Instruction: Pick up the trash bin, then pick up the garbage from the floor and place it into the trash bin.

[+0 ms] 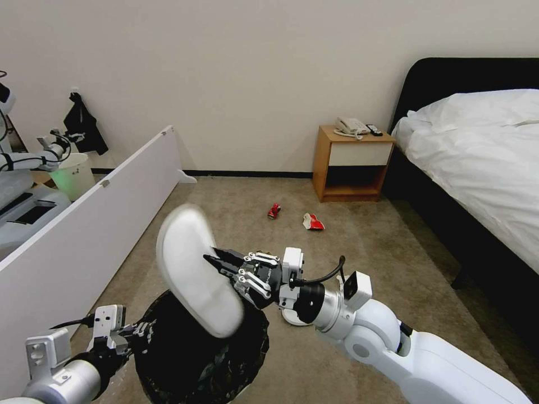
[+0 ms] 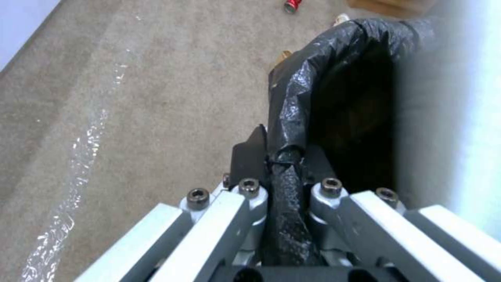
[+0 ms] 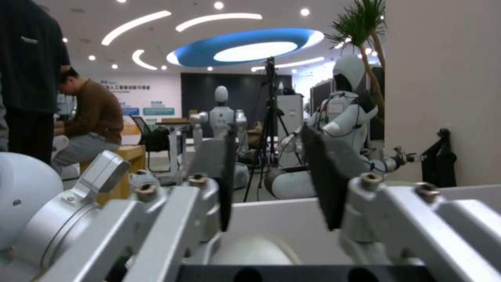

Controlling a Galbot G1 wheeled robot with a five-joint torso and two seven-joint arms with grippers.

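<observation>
Two pincers at work over a black-lined trash bin [image 1: 202,359], near, held up off the floor [image 1: 359,247].
Left pincer [image 1: 143,332] clamped tight on the bin's left rim, black liner pinched between its fingers. Right pincer [image 1: 214,262] partly open and still opening, just letting go of a white slipper [image 1: 191,264], which is dropping into the bin's mouth. Farther off, on the carpet: crushed red can [image 1: 274,211] and red-and-white wrapper [image 1: 313,222].

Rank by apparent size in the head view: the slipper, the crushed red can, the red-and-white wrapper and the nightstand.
1. Slipper, nearest the camera, over the trash bin, though its rank over the nightstand is unsure.
2. Nightstand.
3. Red-and-white wrapper.
4. Crushed red can, close to the wrapper.
</observation>
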